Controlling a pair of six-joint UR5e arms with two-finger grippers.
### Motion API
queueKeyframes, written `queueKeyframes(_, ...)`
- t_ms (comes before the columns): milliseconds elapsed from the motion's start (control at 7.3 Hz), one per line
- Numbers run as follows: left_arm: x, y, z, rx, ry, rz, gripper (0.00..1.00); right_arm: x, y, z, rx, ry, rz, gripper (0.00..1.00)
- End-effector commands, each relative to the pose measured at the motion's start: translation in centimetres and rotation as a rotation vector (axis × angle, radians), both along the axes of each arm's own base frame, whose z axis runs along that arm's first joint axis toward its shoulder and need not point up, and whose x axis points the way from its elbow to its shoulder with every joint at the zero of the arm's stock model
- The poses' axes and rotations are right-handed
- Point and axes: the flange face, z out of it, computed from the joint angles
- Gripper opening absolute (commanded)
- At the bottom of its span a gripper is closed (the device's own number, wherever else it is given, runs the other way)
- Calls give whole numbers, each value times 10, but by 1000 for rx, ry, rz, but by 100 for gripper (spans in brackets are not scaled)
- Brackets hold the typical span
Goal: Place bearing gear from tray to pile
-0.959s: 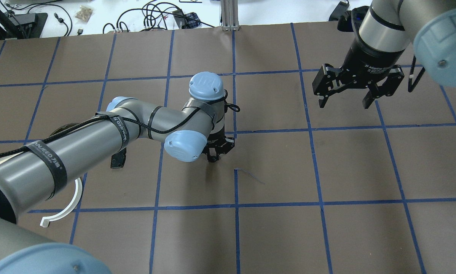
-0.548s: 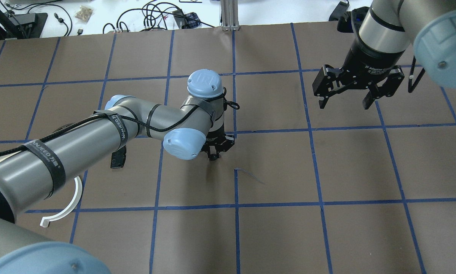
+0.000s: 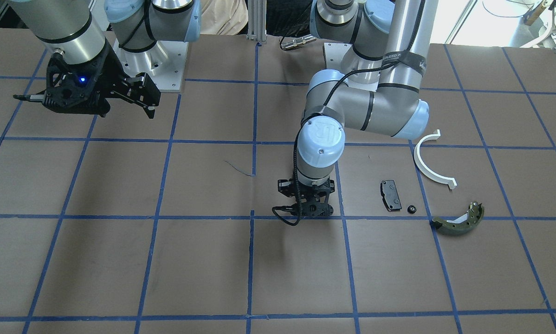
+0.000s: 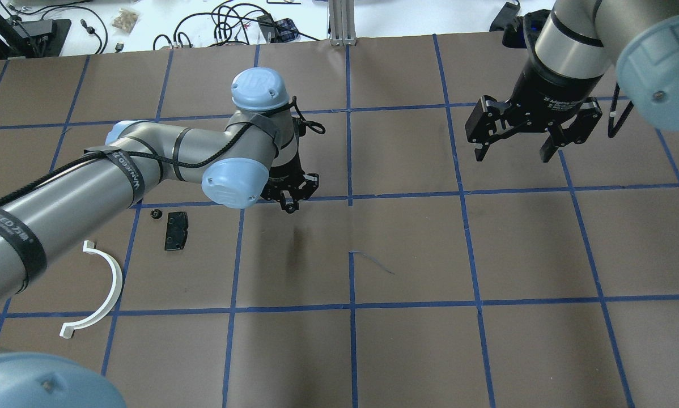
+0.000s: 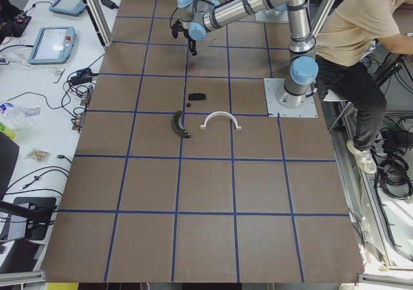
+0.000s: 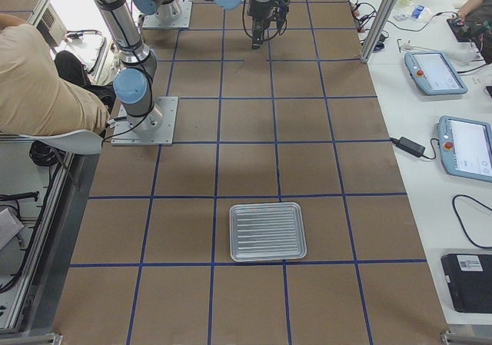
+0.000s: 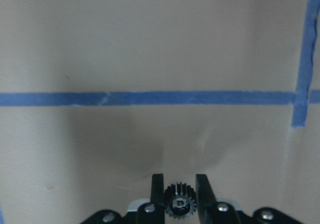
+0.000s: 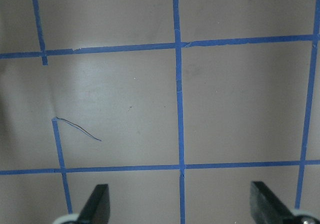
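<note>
My left claw is clamped on the bearing gear. The small black toothed wheel sits between the two fingers, its bore facing the wrist camera. The claw points straight down and hangs above the counter, apart from it, over a blue tape line and casting a shadow below.

Off to my left of the claw lies the pile. Nearest is the black pad, flat on the counter, with a small black round part just beside it. Nearer my base is the white half-ring. On the far side of the pad, next to a tape crossing, is the olive-green brake shoe.

My right claw hangs well apart on the other side, fingers spread wide, with nothing between them. The ribbed metal tray lies at the counter's end on my right, far from both claws.
</note>
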Motion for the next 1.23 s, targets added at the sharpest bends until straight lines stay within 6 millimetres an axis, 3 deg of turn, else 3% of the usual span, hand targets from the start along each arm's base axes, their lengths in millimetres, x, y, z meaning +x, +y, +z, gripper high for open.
queueKeyframes(0, 85, -5, 20, 83, 15, -62, 0, 0, -1, 0, -5, 0, 0, 100)
queueKeyframes(137, 126, -9, 23, 93, 32, -97, 0, 0, -1, 0, -3, 0, 0, 100)
queueKeyframes(411, 224, -10, 8, 110, 82, -96, 0, -1, -2, 0, -5, 0, -2, 100)
queueKeyframes(548, 256, -12, -2, 110, 94, -97, 0, -1, -1, 0, -5, 4, -1, 100)
queueKeyframes(822, 273, -10, -14, 112, 8, -106, 0, -5, 0, 2, -5, 47, 4, 100)
queueKeyframes(1096, 271, 0, -31, 82, -3, -108, 0, -5, 0, 2, -8, 47, 2, 100)
